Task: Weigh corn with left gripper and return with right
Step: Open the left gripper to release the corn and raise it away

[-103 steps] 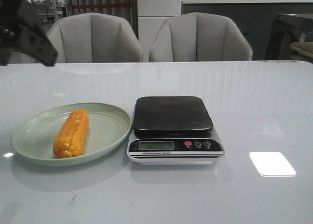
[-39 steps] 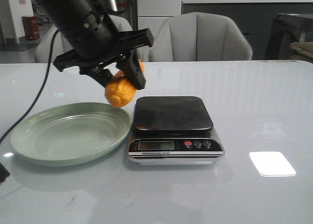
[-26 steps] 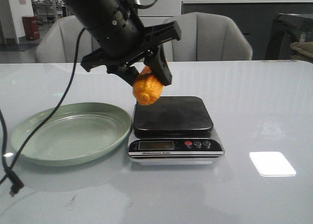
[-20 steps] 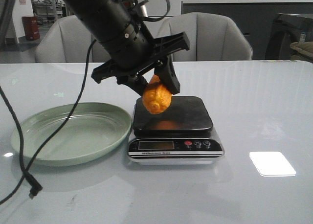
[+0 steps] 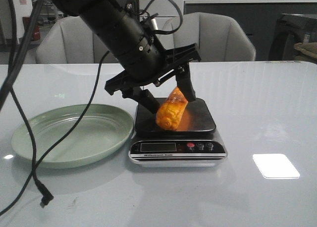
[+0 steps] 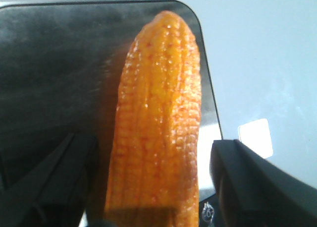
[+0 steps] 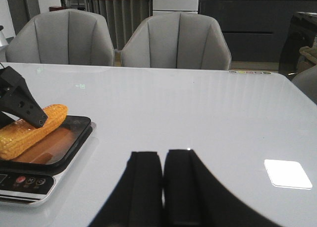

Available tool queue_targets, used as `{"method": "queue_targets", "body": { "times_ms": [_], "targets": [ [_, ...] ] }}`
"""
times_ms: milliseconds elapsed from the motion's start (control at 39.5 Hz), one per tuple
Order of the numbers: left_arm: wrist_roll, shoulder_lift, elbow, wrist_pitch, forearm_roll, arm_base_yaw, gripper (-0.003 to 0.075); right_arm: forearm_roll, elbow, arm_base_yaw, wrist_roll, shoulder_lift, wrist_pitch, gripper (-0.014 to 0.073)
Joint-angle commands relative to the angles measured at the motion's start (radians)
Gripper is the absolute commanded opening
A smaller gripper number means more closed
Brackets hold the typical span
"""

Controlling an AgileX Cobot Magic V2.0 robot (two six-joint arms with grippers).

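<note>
The orange-yellow corn (image 5: 171, 110) lies lengthwise on the black platform of the scale (image 5: 200, 115), one end towards the display. My left gripper (image 5: 168, 100) is low over it, open, with a finger on each side. In the left wrist view the corn (image 6: 158, 128) fills the middle and the fingers (image 6: 247, 182) stand a narrow gap off its sides above the platform (image 6: 59, 63). My right gripper (image 7: 162, 155) is shut and empty over bare table to the right of the scale (image 7: 69, 147). It also sees the corn (image 7: 29, 130).
The empty green plate (image 5: 49, 155) sits left of the scale. The left arm's black cable (image 5: 29, 138) hangs across the plate to the table front. Two grey chairs (image 5: 208, 36) stand behind the table. A bright light patch (image 5: 275, 165) lies at the right.
The left gripper carried the corn right from above the plate and lowered it onto the scale platform. Its fingers now stand slightly off the corn. The plate is empty.
</note>
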Motion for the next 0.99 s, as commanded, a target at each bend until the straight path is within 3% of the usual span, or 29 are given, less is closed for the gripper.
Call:
{"method": "queue_targets", "body": {
  "times_ms": [0, 507, 963],
  "targets": [
    [0.004, -0.064, -0.031, -0.026, -0.027, -0.007, 0.0538, -0.014, 0.010, -0.007, 0.000, -0.019, -0.085, 0.0169],
    [0.004, -0.231, -0.004, 0.115, 0.164, -0.005, 0.0535, -0.014, 0.010, -0.007, 0.000, -0.019, -0.085, 0.0169],
    [0.004, -0.604, 0.254, 0.096, 0.343, -0.005, 0.0533, -0.014, 0.010, -0.007, 0.000, -0.019, -0.085, 0.0169]
  ]
}}
